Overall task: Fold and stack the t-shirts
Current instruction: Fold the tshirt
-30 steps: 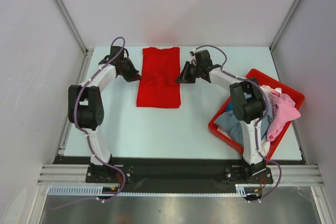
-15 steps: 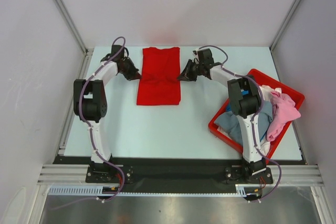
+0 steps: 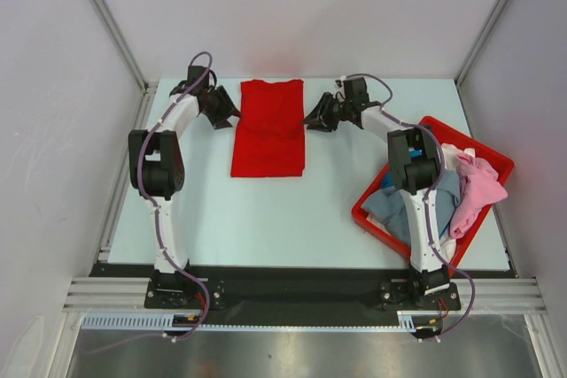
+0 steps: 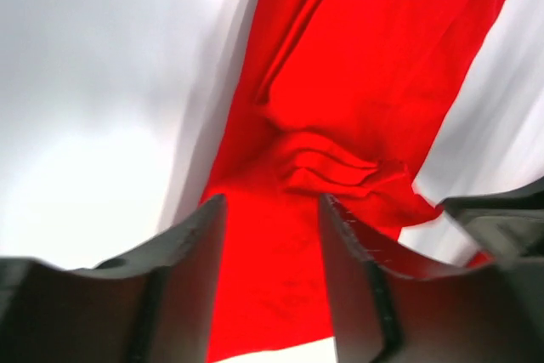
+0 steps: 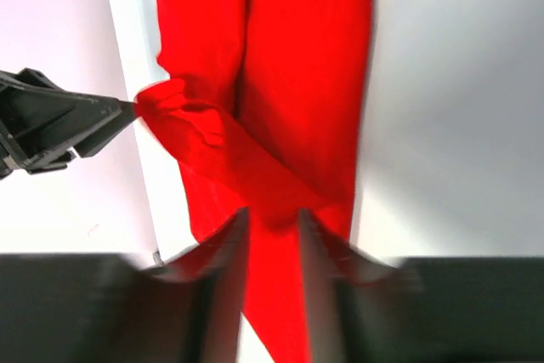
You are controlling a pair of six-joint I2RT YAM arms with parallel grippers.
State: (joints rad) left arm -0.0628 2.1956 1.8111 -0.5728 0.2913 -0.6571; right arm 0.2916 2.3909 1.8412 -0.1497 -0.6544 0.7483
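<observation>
A bright red t-shirt (image 3: 267,130) lies folded into a long strip at the back middle of the table, with a bunched crease across its middle (image 4: 331,172). My left gripper (image 3: 229,114) hovers at its left edge, open, with red cloth (image 4: 357,82) showing beyond the gap between its fingers (image 4: 204,244). At the right edge my right gripper (image 3: 312,119) is open too, its blurred fingers (image 5: 228,252) framing the shirt (image 5: 289,57). More t-shirts sit in the bin: pink (image 3: 480,188), grey-blue (image 3: 388,206) and white (image 3: 454,157).
The red plastic bin (image 3: 368,219) stands tilted at the right, beside the right arm's base. Each wrist view shows the other gripper across the shirt: the right one (image 4: 501,218) and the left one (image 5: 59,125). Grey walls close in the sides.
Both grippers were shut at the shirt's edges and now stand open, off the cloth. They have drawn a little toward the far end of the table. The shirt lies still.
</observation>
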